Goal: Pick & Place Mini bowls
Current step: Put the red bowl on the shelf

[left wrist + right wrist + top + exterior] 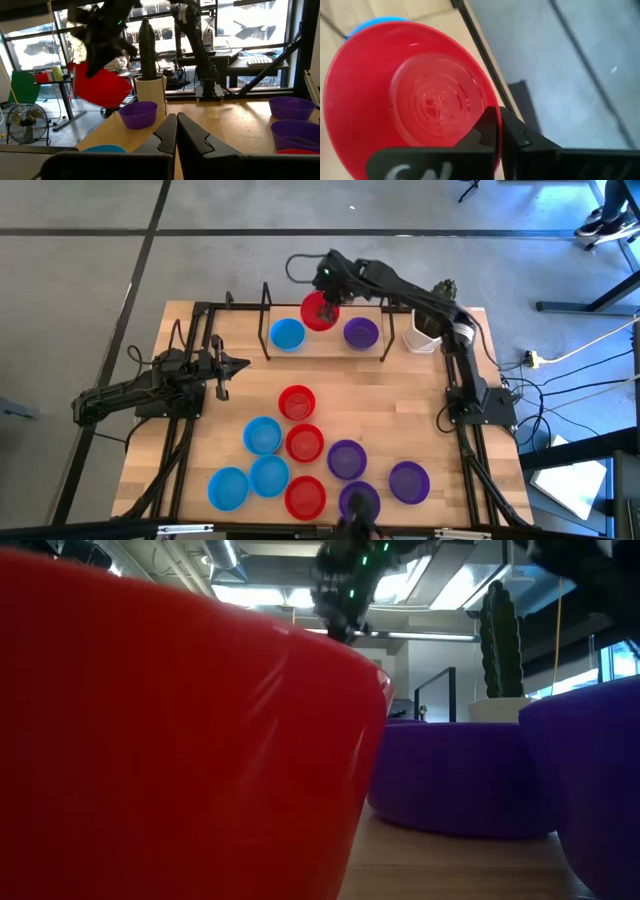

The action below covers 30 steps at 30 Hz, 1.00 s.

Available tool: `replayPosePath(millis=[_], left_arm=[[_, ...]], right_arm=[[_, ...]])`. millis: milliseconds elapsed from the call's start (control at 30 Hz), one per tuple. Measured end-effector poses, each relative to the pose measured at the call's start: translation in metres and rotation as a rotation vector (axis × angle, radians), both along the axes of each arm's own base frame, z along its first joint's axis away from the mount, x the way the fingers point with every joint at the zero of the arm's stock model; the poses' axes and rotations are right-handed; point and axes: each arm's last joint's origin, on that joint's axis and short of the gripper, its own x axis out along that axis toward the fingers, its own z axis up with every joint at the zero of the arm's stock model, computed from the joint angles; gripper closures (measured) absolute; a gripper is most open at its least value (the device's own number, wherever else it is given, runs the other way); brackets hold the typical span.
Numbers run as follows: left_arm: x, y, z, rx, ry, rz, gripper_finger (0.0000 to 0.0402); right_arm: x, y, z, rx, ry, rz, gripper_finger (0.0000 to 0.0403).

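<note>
High view: right gripper (327, 298) reaches across the far edge of the table (420, 420), fingers pinched on the rim of a red mini bowl (319, 311). That bowl hangs between a blue bowl (287, 333) and a purple bowl (360, 332), which sit on a pale strip inside a dark frame (267, 320). A white pot with cactus (424, 335) stands just beside the frame, toward the right arm's base.

Left gripper (240, 364) waits over the table's left side, fingers pressed together, holding nothing.

Nine more bowls lie loose on the near half, mixed red, blue and purple, several touching; only this view shows them all.

Right wrist view: the held red bowl (410, 100) seen from inside, rim clamped between the two dark fingers (485, 131); a sliver of the blue bowl (375, 22) shows behind it. Grip contact is clear here, not from above.

Left wrist view: the red bowl (100, 86) is tilted and clear of the table, above the purple bowl (138, 114), cactus pot (150, 90) behind. Lift height shows only here.

Low view: mostly blocked by a near red bowl (170, 740) and purple bowls (455, 775); cactus (501, 640) visible beyond
</note>
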Motion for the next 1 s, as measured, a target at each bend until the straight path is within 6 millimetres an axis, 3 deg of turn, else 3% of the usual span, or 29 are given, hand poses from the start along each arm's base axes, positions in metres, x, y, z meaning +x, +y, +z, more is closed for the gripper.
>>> replayPosePath(millis=[200,433,1000], left_arm=[[0.000,0.000,0.000,0.000,0.000,0.000,0.0393],[0.000,0.000,0.000,0.000,0.000,0.000,0.0397],[0.000,0.000,0.000,0.000,0.000,0.000,0.0394]], right_arm=[[0.007,-0.044,-0.044,0.078,0.070,-0.088,0.0400],[0.021,-0.060,-0.088,0.120,0.135,-0.100,0.0400],[0.025,-0.063,-0.097,0.154,0.120,-0.063,0.0395]])
